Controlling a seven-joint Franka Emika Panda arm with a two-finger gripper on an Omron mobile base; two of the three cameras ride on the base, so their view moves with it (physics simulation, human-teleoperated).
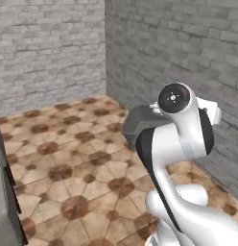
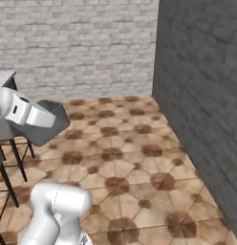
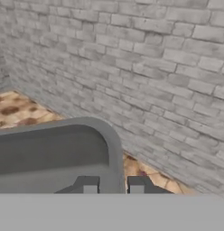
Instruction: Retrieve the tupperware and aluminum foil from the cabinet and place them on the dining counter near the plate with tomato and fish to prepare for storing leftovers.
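Note:
The tupperware (image 3: 55, 149) is a dark grey tub with rounded corners, held up in the air over the tiled floor. My gripper (image 3: 113, 186) is shut on its rim, one fingertip inside the wall and one outside. In the left base view the tupperware (image 1: 139, 122) sticks out to the left from behind my white arm. Seen from the right base, the tupperware (image 2: 52, 122) hangs at the left beyond my white hand. The aluminum foil, cabinet, dining counter, plate, tomato and fish are out of view.
A dark grey brick wall (image 1: 188, 53) stands close on the right and meets a lighter brick wall (image 2: 77, 43) in a corner ahead. Thin black chair legs (image 2: 17, 160) stand at the left. Grey chairs stand at the lower left edge. Brown tiled floor (image 2: 134, 158) lies open between.

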